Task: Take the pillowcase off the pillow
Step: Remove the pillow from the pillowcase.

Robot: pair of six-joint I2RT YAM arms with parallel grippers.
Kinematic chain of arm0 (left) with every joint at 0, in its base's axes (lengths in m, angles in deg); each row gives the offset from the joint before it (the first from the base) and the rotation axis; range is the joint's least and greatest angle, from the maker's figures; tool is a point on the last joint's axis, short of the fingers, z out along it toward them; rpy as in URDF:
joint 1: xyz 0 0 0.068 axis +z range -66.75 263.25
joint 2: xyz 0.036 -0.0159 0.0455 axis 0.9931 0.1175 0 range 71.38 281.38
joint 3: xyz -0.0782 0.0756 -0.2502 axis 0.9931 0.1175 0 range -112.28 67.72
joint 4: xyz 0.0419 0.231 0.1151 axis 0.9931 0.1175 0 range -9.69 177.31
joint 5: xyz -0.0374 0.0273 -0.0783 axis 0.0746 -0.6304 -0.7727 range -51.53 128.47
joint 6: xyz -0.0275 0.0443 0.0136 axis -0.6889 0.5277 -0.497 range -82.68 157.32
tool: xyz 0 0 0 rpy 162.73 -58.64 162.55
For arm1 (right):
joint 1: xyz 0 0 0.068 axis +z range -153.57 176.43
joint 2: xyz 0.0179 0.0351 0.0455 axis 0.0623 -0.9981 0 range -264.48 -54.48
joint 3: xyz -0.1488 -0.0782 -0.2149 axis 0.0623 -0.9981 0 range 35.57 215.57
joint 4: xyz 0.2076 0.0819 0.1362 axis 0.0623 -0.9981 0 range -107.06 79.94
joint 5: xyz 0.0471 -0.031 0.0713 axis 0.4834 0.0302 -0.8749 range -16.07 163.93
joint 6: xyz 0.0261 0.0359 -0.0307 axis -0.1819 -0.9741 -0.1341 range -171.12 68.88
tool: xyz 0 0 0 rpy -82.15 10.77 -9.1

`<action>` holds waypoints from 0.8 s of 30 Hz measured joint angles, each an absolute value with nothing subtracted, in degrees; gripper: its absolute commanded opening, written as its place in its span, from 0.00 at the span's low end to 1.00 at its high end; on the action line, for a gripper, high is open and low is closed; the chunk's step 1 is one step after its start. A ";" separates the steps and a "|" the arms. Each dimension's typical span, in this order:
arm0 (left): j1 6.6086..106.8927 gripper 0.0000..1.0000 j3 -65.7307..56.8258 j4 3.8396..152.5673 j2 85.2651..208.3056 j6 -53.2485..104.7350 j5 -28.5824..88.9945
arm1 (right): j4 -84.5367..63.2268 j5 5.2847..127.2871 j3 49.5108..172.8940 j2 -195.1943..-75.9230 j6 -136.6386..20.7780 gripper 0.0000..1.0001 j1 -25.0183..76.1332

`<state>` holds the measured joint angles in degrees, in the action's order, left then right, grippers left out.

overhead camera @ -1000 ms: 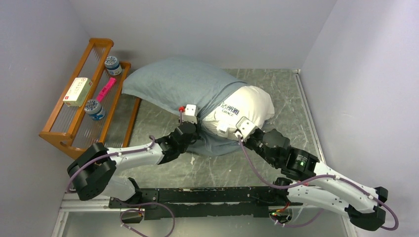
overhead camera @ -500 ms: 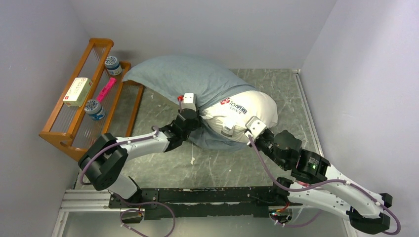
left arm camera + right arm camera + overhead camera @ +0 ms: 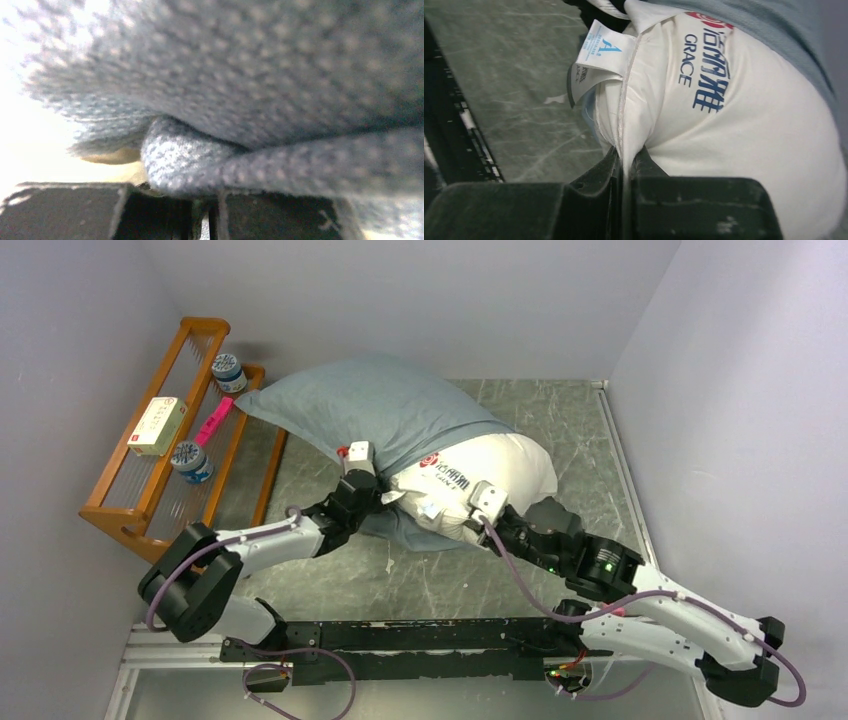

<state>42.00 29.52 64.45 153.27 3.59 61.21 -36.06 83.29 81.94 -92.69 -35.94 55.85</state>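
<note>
The grey-blue pillowcase [image 3: 380,405] covers the far left part of the white pillow [image 3: 500,465], whose near right end with red logo and dark lettering is bare. My left gripper [image 3: 380,502] is at the case's open edge. In the left wrist view its jaws [image 3: 205,190] stand nearly together, with a rolled fold of pillowcase [image 3: 250,75] at the tips. My right gripper [image 3: 465,527] is shut on the pillow's near seam. In the right wrist view the gripper [image 3: 626,160] pinches the white pillow [image 3: 749,140] just below its edge tag [image 3: 599,55].
A wooden rack [image 3: 150,502] stands at the left, holding two jars [image 3: 228,370] [image 3: 190,460], a box [image 3: 158,425] and a pink item [image 3: 214,420]. The pillowcase's far corner reaches the rack. Walls close in on three sides. A black rail [image 3: 400,635] runs along the near edge.
Both grippers, the pillow and the case have shifted left. The case's edge has slid further left along the pillow, baring more white around the logo.
</note>
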 measured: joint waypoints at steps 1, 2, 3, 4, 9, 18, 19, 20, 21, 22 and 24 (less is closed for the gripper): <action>42.39 0.22 30.44 65.26 152.22 3.39 61.01 | -35.25 81.46 81.74 -93.70 -36.64 0.12 55.85; 42.69 0.24 31.12 65.81 151.39 3.22 60.90 | -34.75 80.01 81.74 -94.71 -37.27 0.15 55.87; 43.02 0.26 31.88 66.57 150.38 3.15 60.86 | -33.85 78.18 81.76 -96.19 -37.88 0.18 55.85; 43.39 0.27 32.69 67.58 149.09 3.08 60.90 | -33.13 76.78 81.78 -97.61 -38.54 0.21 55.87; 44.68 0.39 35.34 73.08 141.44 3.11 62.15 | -31.27 71.56 83.07 -103.12 -41.68 0.44 55.87; 45.10 0.74 35.40 83.12 126.91 4.00 63.81 | -27.40 61.46 92.01 -110.46 -45.14 0.73 54.52; 45.10 0.76 34.99 84.58 125.99 4.46 63.81 | -26.73 60.21 92.63 -111.03 -45.55 0.75 54.27; 45.10 0.77 34.44 85.94 125.20 5.18 63.77 | -26.24 59.14 93.13 -111.58 -46.06 0.76 53.95; 45.10 0.80 33.72 87.25 124.55 5.97 63.66 | -26.05 58.27 93.54 -112.02 -46.41 0.78 53.64; 45.10 0.82 32.87 88.41 123.91 6.95 63.35 | -25.83 57.52 93.96 -112.56 -46.89 0.79 53.27; 45.19 0.84 30.68 90.09 122.93 9.71 61.82 | -25.39 56.65 94.83 -113.87 -47.96 0.80 51.83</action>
<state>45.19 30.68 90.09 122.93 9.71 61.82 -25.39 56.65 94.83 -113.87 -47.96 51.83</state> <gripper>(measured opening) 0.808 0.782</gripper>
